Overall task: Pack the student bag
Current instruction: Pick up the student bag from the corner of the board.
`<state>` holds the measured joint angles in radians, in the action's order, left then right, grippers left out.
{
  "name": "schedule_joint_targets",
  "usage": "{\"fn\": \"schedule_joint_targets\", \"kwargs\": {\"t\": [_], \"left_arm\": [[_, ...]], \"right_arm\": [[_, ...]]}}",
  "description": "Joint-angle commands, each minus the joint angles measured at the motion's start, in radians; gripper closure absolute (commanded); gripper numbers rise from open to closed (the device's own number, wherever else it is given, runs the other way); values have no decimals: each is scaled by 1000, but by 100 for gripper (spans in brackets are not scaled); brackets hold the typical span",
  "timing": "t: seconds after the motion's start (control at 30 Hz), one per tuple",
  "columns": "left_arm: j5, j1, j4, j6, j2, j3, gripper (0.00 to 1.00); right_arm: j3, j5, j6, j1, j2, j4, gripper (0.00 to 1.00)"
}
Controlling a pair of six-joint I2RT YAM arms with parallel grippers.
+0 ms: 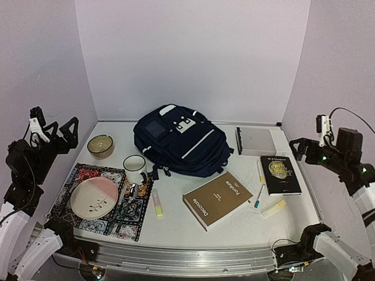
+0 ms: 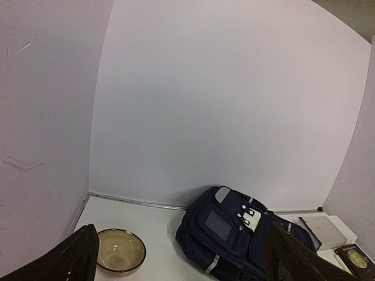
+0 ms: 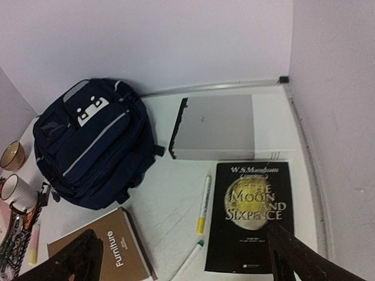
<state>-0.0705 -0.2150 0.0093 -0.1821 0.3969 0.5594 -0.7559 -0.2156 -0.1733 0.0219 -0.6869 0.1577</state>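
The student bag (image 1: 181, 140), dark navy with white stripe trim, lies flat at the back middle of the table, zipped as far as I can see. It also shows in the left wrist view (image 2: 240, 234) and the right wrist view (image 3: 88, 140). My left gripper (image 1: 55, 126) hangs high at the left wall, open and empty, its jaws (image 2: 181, 249) wide apart. My right gripper (image 1: 307, 143) is raised at the right side, also open (image 3: 184, 249) with nothing between its fingers. Both are well away from the bag.
A brown book (image 1: 217, 199), a black book (image 1: 280, 174), a grey box (image 1: 256, 140), pens (image 1: 259, 171) and highlighters (image 1: 273, 208) lie right of the bag. At left are a bowl (image 1: 100, 145), a mug (image 1: 134, 167) and a plate (image 1: 92, 197) on a patterned mat (image 1: 117, 219).
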Motion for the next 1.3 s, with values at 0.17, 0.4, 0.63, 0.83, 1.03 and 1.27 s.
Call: {"fn": "schedule_joint_targets", "kwargs": {"t": [0.17, 0.4, 0.63, 0.83, 1.03, 1.27], "left_arm": [[137, -4, 31, 27, 83, 22, 1], [197, -5, 31, 35, 137, 29, 1], [245, -7, 31, 31, 169, 33, 1], [340, -9, 24, 30, 252, 55, 1], [370, -10, 23, 33, 274, 57, 1], [412, -12, 22, 39, 314, 63, 1]], "right_arm": [[1, -162, -287, 42, -310, -278, 2], [-54, -116, -423, 238, -607, -454, 2], [-189, -103, -559, 334, -917, -612, 2], [-366, -111, -612, 376, -1157, -639, 4], [-478, -108, -644, 391, -1314, -637, 6], [-562, -127, -647, 393, -1433, -599, 27]]}}
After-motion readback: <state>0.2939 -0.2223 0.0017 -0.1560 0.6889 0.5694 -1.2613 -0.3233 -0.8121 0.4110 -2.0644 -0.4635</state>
